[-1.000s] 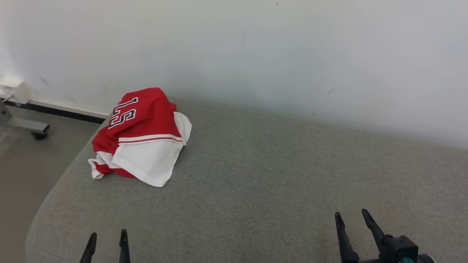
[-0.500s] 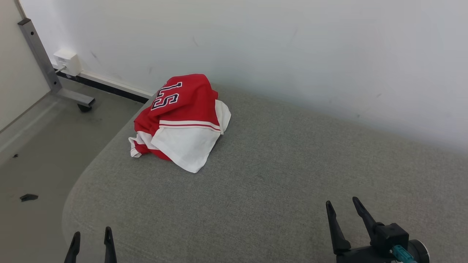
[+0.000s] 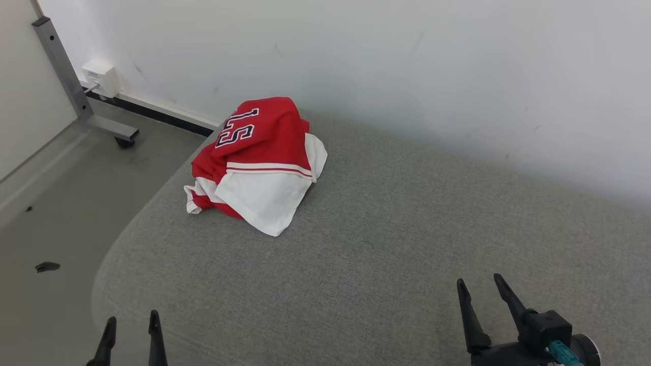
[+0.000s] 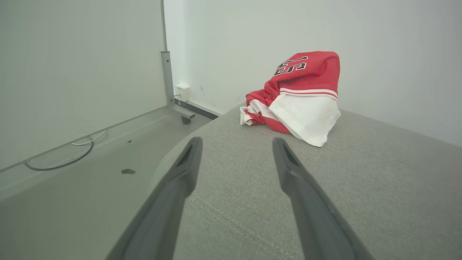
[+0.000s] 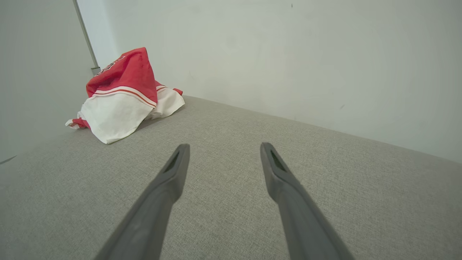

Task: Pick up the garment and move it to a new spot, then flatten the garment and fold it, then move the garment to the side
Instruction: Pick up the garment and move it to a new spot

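The garment (image 3: pixel 257 162) is a red and white jersey with dark numerals, heaped in a crumpled mound at the far left corner of the grey upholstered surface (image 3: pixel 386 239), close to the wall. It also lies ahead in the left wrist view (image 4: pixel 299 97) and at upper left in the right wrist view (image 5: pixel 121 95). My left gripper (image 3: pixel 131 322) stands open at the lower left, over the surface's near edge, well short of the garment. My right gripper (image 3: pixel 479 284) is open at the lower right, empty, far from the jersey. In the wrist views both grippers (image 4: pixel 236 142) (image 5: pixel 222 147) hold nothing.
A white wall (image 3: pixel 407 66) runs right behind the surface. Left of the surface is bare floor (image 3: pixel 56 203) with a grey wheeled metal leg (image 3: pixel 76 96), a white wall box (image 3: pixel 101 79), a cable (image 4: pixel 61 159) and a small dark scrap (image 3: pixel 47 266).
The head camera has swung left and slightly down, so the garment sits further right in the picture and more floor shows. The garment itself has not moved; both grippers stay open.
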Controlling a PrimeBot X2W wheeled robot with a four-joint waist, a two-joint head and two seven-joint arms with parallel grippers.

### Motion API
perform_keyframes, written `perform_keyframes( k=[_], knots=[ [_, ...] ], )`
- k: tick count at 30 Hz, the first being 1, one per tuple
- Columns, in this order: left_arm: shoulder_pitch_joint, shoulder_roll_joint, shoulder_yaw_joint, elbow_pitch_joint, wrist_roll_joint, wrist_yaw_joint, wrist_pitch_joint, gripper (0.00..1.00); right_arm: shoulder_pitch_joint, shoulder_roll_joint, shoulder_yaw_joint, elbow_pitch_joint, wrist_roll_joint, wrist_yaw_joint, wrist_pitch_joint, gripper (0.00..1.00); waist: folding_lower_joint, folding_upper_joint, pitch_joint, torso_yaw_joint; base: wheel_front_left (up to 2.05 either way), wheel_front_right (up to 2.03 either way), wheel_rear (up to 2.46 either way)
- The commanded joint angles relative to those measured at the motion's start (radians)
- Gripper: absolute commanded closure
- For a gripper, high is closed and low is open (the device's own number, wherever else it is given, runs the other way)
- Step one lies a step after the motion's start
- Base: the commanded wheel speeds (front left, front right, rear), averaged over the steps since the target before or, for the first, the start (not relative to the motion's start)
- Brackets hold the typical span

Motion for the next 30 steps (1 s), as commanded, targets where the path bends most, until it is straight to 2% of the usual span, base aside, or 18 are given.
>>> perform_keyframes(
  k=[1,4,8,11,16,17,20,22,24,30],
  knots=[
    [-0.032,0.002,-0.007,0.030,-0.006,-0.011,-0.001,0.00,0.010,-0.003,-0.010,-0.008,0.001,-0.002,-0.007,0.00,0.0000,0.0000,0.007,0.004,0.00,0.00,0.00],
    [-0.105,0.009,-0.029,0.081,-0.005,-0.024,0.021,0.00,0.016,-0.002,-0.021,-0.030,-0.011,-0.002,-0.006,0.00,0.0000,0.0000,0.032,0.008,0.00,0.00,0.00],
    [-0.270,0.021,-0.030,0.155,-0.037,-0.039,0.074,0.00,-0.026,-0.003,-0.021,-0.074,-0.044,-0.002,0.007,0.00,0.0000,0.0000,0.125,-0.022,0.00,0.00,0.00],
    [-0.470,0.037,-0.005,0.264,-0.102,-0.051,0.149,0.00,-0.074,-0.003,0.003,-0.116,-0.068,-0.002,0.027,0.00,0.0000,0.0000,0.216,-0.069,0.00,0.00,0.00],
    [-0.649,0.067,0.021,0.370,-0.165,-0.063,0.245,0.00,-0.127,-0.003,0.038,-0.144,-0.081,-0.002,0.040,0.00,0.0000,0.0000,0.296,-0.134,0.00,0.00,0.00],
    [-0.696,0.065,0.039,0.396,-0.207,-0.067,0.274,0.00,-0.139,-0.003,0.043,-0.147,-0.085,-0.002,0.042,0.00,0.0000,0.0000,0.313,-0.149,0.00,0.00,0.00],
    [-0.804,0.111,0.057,0.453,-0.256,-0.076,0.373,0.00,-0.177,-0.004,0.072,-0.162,-0.090,-0.002,0.043,0.00,0.0000,0.0000,0.367,-0.203,0.00,0.00,0.00],
    [-0.852,0.156,0.074,0.478,-0.263,-0.065,0.433,0.00,-0.199,-0.004,0.095,-0.173,-0.090,-0.002,0.046,0.00,0.0000,0.0000,0.407,-0.239,0.00,0.00,0.00],
    [-0.905,0.167,0.106,0.491,-0.308,-0.059,0.482,0.00,-0.218,-0.004,0.107,-0.180,-0.085,-0.002,0.044,0.00,0.0000,0.0000,0.442,-0.269,0.00,0.00,0.00],
    [-0.998,0.255,0.175,0.475,-0.400,-0.049,0.663,0.00,-0.251,-0.003,0.142,-0.193,-0.076,-0.002,0.036,0.00,0.0000,0.0000,0.530,-0.352,0.00,0.00,0.00]
  ],
)
